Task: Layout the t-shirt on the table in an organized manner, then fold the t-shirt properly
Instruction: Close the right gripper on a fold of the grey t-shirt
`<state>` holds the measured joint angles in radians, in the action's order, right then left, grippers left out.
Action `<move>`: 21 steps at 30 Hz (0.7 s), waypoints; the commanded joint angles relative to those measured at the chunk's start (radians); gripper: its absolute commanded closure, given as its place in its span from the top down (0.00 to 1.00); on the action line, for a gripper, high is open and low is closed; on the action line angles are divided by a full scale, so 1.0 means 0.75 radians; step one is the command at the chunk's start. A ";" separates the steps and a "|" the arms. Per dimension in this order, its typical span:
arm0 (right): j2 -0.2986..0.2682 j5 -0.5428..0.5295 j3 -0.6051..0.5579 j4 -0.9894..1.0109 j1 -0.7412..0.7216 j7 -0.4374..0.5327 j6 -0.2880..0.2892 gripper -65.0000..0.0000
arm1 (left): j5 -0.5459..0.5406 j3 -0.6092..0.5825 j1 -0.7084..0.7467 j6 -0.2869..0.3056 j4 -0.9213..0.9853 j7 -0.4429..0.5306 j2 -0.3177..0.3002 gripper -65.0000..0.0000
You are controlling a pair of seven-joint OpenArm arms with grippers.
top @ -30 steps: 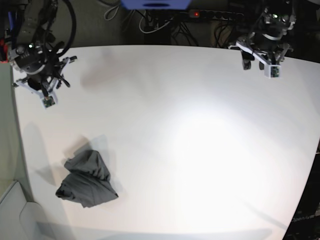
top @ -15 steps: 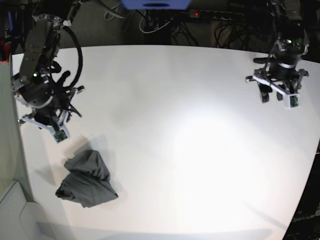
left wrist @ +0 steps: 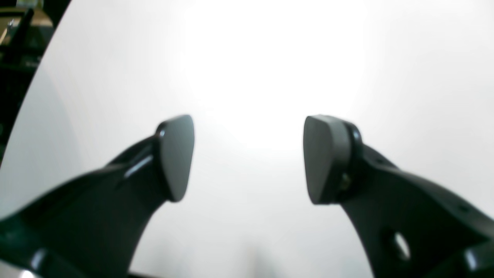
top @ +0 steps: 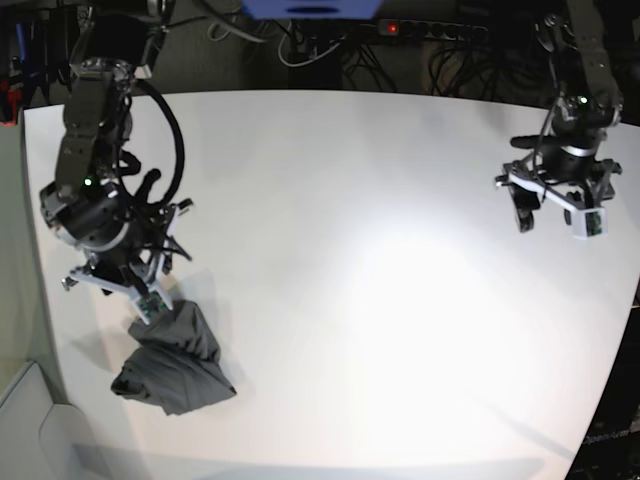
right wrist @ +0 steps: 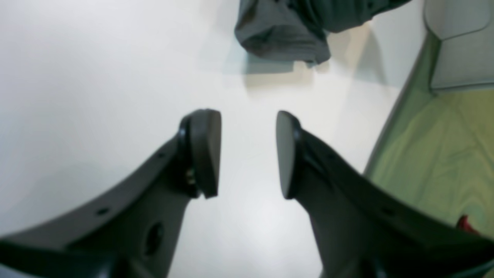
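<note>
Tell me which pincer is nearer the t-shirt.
Right. The right pincer hangs open just above the crumpled t-shirt, not touching it. The left pincer is open far across the table.

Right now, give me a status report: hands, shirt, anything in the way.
Both hands open, empty: right hand just short of the shirt, left hand over bare table. Shirt crumpled in a heap. Nothing in the way.

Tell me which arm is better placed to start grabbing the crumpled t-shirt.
The right. The right gripper hangs open just by the t-shirt, whose bunched cloth shows just ahead of its fingers in the right wrist view. The left gripper, also open, is across the table over bare surface.
</note>
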<state>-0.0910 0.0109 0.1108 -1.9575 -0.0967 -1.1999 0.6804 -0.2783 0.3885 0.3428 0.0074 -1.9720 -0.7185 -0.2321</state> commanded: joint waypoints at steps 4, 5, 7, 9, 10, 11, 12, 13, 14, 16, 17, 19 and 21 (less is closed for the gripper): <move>-0.005 -0.005 0.003 0.085 -0.116 0.030 -0.076 0.39 | 0.010 0.005 -0.071 -0.001 -0.021 0.008 -0.015 0.66; -0.005 -0.005 0.003 0.113 -0.138 0.032 -0.078 0.39 | 0.010 0.007 -0.092 -0.001 -0.021 -0.029 -0.015 0.66; -0.002 -0.005 0.005 0.156 -0.179 0.032 -0.080 0.39 | 0.002 0.007 -0.145 -0.001 -0.023 -0.113 -0.015 0.66; -0.002 -0.005 0.005 0.207 -0.218 0.038 -0.080 0.39 | 0.002 0.009 -0.192 -0.001 -0.021 -0.164 -0.015 0.66; -0.002 -0.005 0.005 0.244 -0.242 0.058 -0.080 0.39 | 0.002 0.003 -0.210 -0.001 -0.021 -0.183 -0.015 0.66; -0.002 -0.005 0.005 0.283 -0.259 0.089 -0.080 0.39 | 0.002 0.001 -0.221 -0.001 -0.023 -0.189 -0.015 0.66; -0.002 -0.005 0.005 0.324 -0.273 0.126 -0.080 0.39 | 0.002 0.001 -0.231 -0.001 -0.023 -0.193 -0.015 0.66; -0.002 -0.005 0.003 0.369 -0.287 0.167 -0.080 0.39 | 0.002 0.001 -0.239 -0.001 -0.025 -0.197 -0.015 0.66; -0.002 -0.005 0.003 0.412 -0.302 0.200 -0.080 0.39 | 0.002 0.001 -0.243 -0.001 -0.025 -0.203 -0.015 0.66; -0.009 -0.005 0.003 0.516 -0.339 0.261 -0.080 0.39 | 0.002 -0.001 -0.251 -0.001 -0.023 -0.203 -0.013 0.66; -0.009 -0.005 0.003 0.567 -0.357 0.288 -0.080 0.39 | 0.002 -0.001 -0.251 -0.001 -0.023 -0.203 -0.013 0.66; -0.009 -0.005 0.003 0.668 -0.392 0.339 -0.080 0.39 | 0.002 -0.001 -0.249 -0.001 -0.023 -0.203 -0.013 0.66; -0.011 -0.003 0.003 0.784 -0.435 0.398 -0.080 0.39 | 0.002 -0.001 -0.249 -0.001 -0.023 -0.203 -0.013 0.66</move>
<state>-0.0921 0.0154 0.1120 -1.3502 -0.3943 -0.9161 0.6273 -0.2756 0.3843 0.1677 0.0074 -1.9720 -0.8902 -0.2321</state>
